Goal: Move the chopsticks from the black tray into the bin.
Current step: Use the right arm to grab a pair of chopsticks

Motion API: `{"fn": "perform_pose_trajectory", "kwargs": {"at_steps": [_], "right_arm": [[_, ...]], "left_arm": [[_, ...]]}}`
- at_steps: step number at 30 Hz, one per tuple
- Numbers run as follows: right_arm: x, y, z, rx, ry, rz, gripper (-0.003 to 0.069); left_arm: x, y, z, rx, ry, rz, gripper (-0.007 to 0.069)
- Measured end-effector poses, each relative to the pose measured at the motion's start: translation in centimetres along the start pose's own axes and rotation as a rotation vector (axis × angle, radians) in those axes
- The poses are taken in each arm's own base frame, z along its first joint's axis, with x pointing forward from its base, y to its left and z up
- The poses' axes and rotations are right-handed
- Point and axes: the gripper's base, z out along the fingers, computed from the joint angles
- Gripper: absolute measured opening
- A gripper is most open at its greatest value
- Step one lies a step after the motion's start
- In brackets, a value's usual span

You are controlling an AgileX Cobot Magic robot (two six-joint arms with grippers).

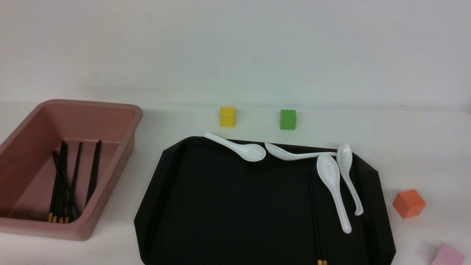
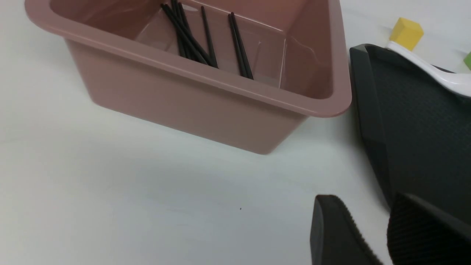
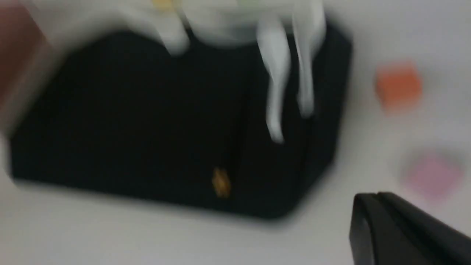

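The black tray (image 1: 228,206) lies in the middle of the table. A pair of black chopsticks (image 1: 315,213) lies on its right part, beside the spoons, yellow ends at the near rim. Their yellow end shows blurred in the right wrist view (image 3: 221,182). Several more chopsticks (image 1: 75,173) lie in the pink bin (image 1: 92,104) at the left. Neither gripper shows in the front view. My left gripper (image 2: 371,235) is open and empty, over bare table between the bin (image 2: 184,103) and the tray (image 2: 423,121). My right gripper (image 3: 377,197) is shut and empty, near the tray's front right corner (image 3: 128,110).
Several white spoons (image 1: 333,184) lie across the tray's far and right parts. A yellow block (image 1: 227,117) and a green block (image 1: 287,119) stand behind the tray. An orange block (image 1: 408,203) and a pink block (image 1: 447,255) sit to its right.
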Motion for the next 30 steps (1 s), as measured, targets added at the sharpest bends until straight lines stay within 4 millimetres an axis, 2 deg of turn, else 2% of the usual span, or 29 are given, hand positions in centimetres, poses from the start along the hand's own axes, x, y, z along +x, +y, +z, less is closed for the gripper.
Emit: {"fn": "perform_pose_trajectory", "kwargs": {"at_steps": [2,3,4,6,10,12,16,22,25,26,30], "right_arm": [[-0.9,-0.4,3.5,0.030,0.243,0.031,0.0001],[-0.9,-0.5,3.8,0.030,0.263,0.032,0.0001],[-1.3,-0.4,5.8,0.008,0.362,0.004,0.0001],[-1.7,0.0,8.4,-0.047,0.459,-0.032,0.0001],[-2.0,2.1,13.3,-0.141,0.626,-0.109,0.0001],[-2.3,3.4,14.7,-0.142,0.660,-0.145,0.0001],[-2.9,6.1,16.2,-0.066,0.662,-0.180,0.0001],[-3.9,9.0,17.7,0.087,0.510,-0.086,0.0031],[-3.5,10.1,18.7,0.113,0.458,-0.061,0.0097],[-3.4,10.1,18.8,0.112,0.453,-0.061,0.0106],[-2.9,10.1,20.4,0.132,0.458,-0.062,0.0224]], "left_arm": [[0.0,0.0,0.0,0.000,0.000,0.000,0.0238],[0.0,0.0,0.0,0.000,0.000,0.000,0.0238],[0.0,0.0,0.0,0.000,0.000,0.000,0.0238],[0.0,0.0,0.0,0.000,0.000,0.000,0.0238],[0.0,0.0,0.0,0.000,0.000,0.000,0.0238],[0.0,0.0,0.0,0.000,0.000,0.000,0.0238],[0.0,0.0,0.0,0.000,0.000,0.000,0.0238],[0.0,0.0,0.0,0.000,0.000,0.000,0.0238],[0.0,0.0,0.0,0.000,0.000,0.000,0.0238],[0.0,0.0,0.0,0.000,0.000,0.000,0.0238],[0.0,0.0,0.0,0.000,0.000,0.000,0.0238]]}}
